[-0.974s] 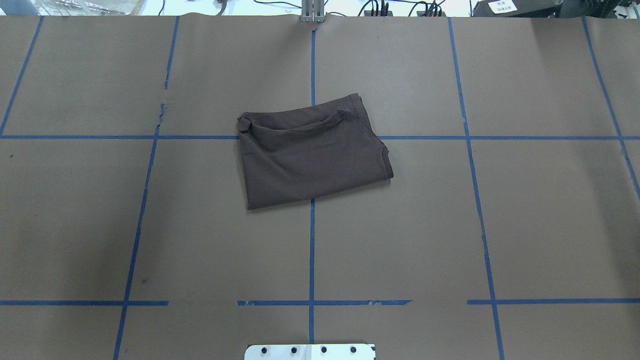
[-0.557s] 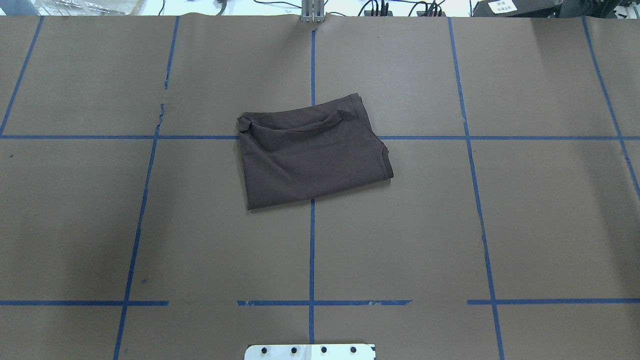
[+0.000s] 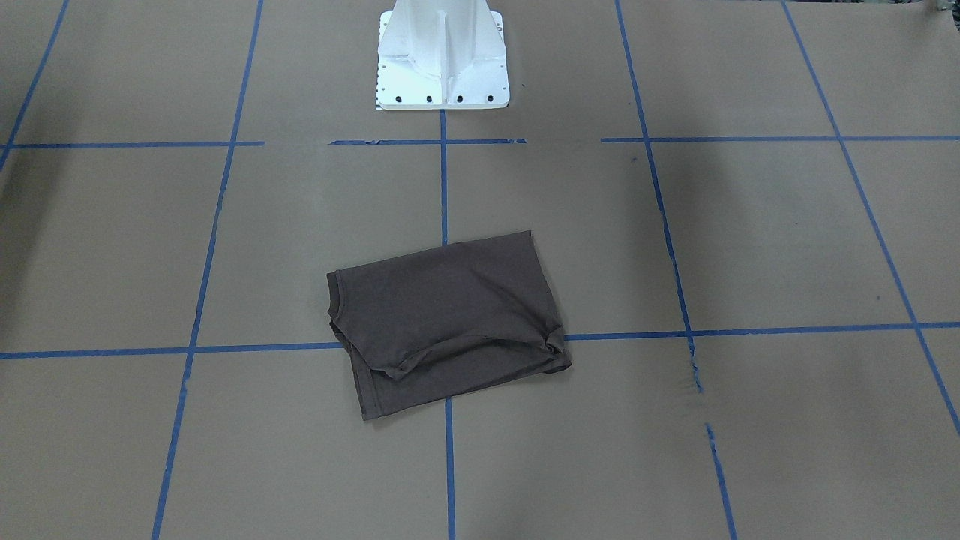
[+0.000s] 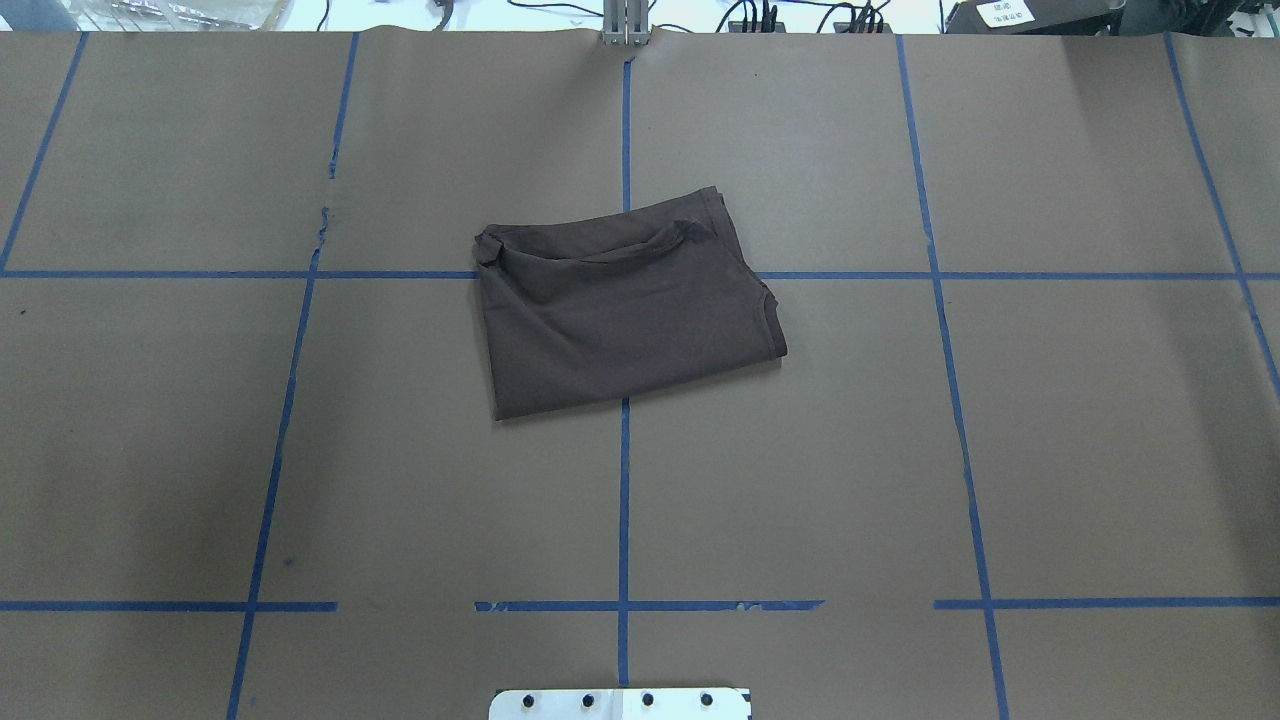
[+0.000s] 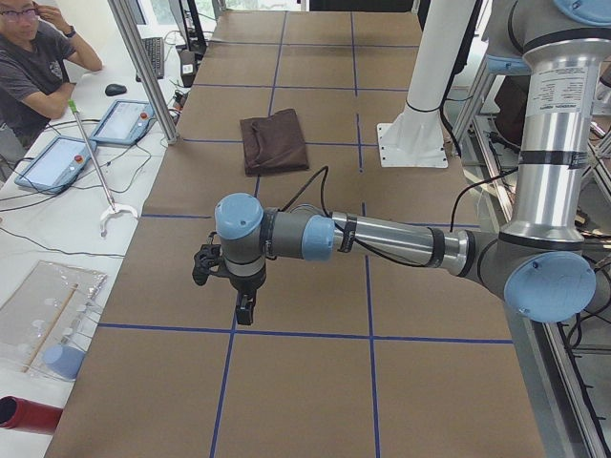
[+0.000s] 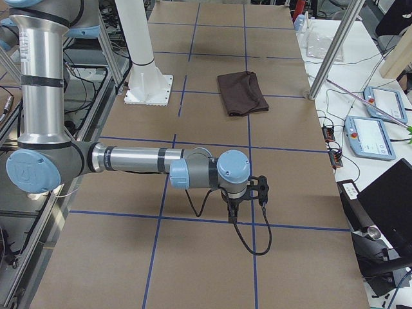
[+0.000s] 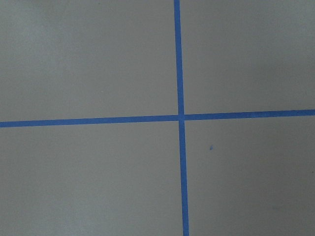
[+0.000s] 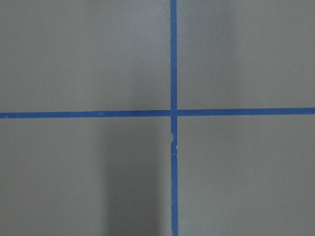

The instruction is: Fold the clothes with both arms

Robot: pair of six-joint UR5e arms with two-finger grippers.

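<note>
Shirt folded flat, well apart from left gripper and right gripper — clenched or released, cannot tell.

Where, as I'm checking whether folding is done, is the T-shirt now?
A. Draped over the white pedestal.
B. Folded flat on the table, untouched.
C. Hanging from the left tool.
B: the T-shirt lies folded on the table across the blue tape, with the left arm and right arm well away from it.
</note>
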